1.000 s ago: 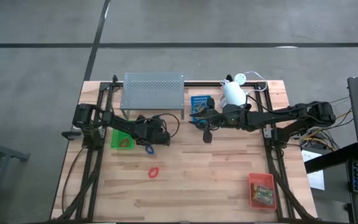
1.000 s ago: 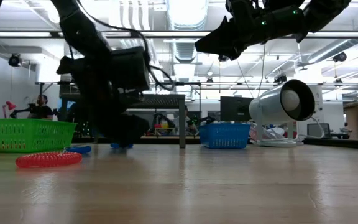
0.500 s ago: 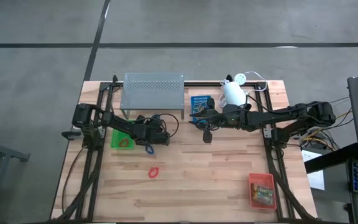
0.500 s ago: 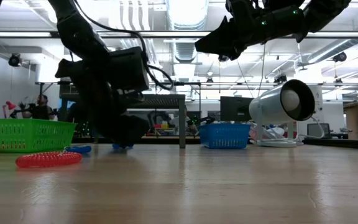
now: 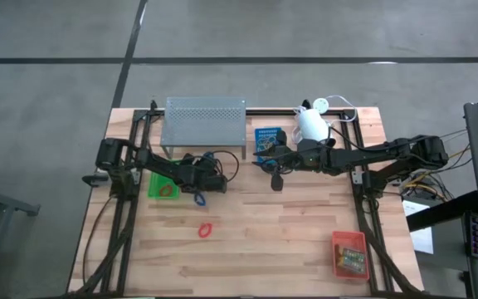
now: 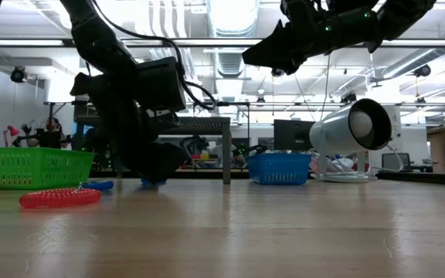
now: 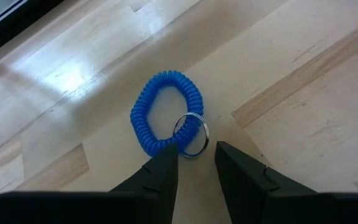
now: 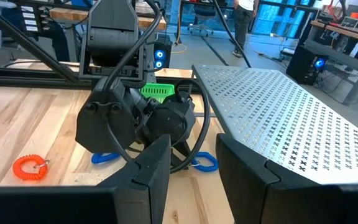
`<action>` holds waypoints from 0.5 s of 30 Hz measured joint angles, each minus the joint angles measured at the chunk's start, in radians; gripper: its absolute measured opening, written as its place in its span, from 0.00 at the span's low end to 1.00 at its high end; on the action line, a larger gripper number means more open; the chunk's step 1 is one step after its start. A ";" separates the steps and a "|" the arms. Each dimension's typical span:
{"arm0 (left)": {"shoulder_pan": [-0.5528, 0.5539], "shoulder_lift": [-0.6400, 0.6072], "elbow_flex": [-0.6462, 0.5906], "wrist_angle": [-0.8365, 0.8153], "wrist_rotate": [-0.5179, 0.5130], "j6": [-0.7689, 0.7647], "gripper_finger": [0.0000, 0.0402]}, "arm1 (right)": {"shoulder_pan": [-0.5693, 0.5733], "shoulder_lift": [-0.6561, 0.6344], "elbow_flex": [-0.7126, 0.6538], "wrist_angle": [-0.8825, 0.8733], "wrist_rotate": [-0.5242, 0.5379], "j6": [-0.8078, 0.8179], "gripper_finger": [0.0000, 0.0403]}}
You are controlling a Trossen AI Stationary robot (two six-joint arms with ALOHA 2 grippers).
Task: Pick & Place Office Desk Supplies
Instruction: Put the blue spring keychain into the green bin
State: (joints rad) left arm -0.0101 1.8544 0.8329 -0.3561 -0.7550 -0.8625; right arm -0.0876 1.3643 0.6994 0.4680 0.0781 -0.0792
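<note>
High view: I see the mesh green tray (image 5: 163, 185) at left, my left gripper (image 7: 194, 163) beside it, fingers parted astride the coiled blue loop's (image 7: 166, 112) metal ring (image 7: 191, 134). Right gripper (image 8: 191, 163) hangs parted, empty, near the ribbed blue tray (image 5: 267, 137).

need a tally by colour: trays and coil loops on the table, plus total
green tray: 1
blue tray: 1
red-orange tray: 1
red loop: 1
blue loop: 2
Total: 6
</note>
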 joint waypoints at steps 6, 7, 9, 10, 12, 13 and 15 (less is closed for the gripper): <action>-0.001 -0.008 0.000 0.001 0.040 0.000 0.29 | 0.000 0.000 0.000 0.000 0.000 0.000 0.32; -0.001 -0.008 0.000 0.001 0.050 -0.001 0.29 | 0.000 0.000 0.000 0.000 0.000 0.000 0.32; -0.001 -0.010 0.002 0.002 0.073 -0.001 0.29 | 0.000 0.000 0.000 0.000 0.000 0.000 0.32; -0.001 -0.010 0.004 0.002 0.089 -0.001 0.29 | 0.000 0.000 0.000 0.000 0.000 0.000 0.32; -0.003 -0.010 0.012 -0.002 0.122 -0.002 0.29 | 0.000 0.000 0.000 0.000 0.000 0.000 0.32; -0.005 -0.010 0.019 -0.006 0.137 -0.002 0.29 | 0.000 0.000 0.000 0.000 0.000 0.000 0.32; -0.011 -0.010 0.036 -0.013 0.181 -0.005 0.29 | 0.000 0.000 0.000 0.000 0.000 0.000 0.32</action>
State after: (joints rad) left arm -0.0213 1.8442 0.8685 -0.3687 -0.5741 -0.8679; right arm -0.0877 1.3643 0.6994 0.4683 0.0780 -0.0792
